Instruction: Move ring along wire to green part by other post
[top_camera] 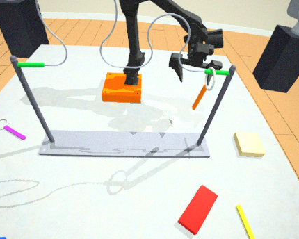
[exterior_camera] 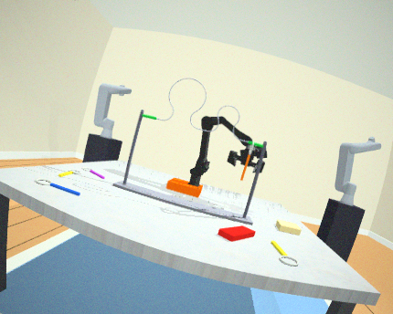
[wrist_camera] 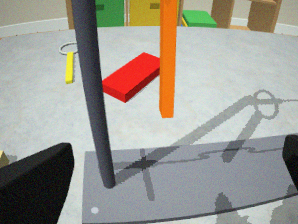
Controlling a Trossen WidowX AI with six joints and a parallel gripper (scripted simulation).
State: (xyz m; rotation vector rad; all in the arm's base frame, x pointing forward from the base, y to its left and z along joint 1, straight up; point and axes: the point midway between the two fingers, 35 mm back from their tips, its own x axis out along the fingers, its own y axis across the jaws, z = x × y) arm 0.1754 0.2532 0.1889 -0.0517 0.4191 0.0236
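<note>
The ring hangs around the green part beside the right post. Its orange handle slants down, touching no finger that I can see. The gripper is wide open and empty, behind the wire's right end. In the wrist view the handle and post show between the spread fingers, and the ring is out of view. The grey wire crosses in front of the gripper in the top view; their exact gap cannot be told.
The other green part is at the left post. A red block and a cream block lie on the table, with several loose ringed handles.
</note>
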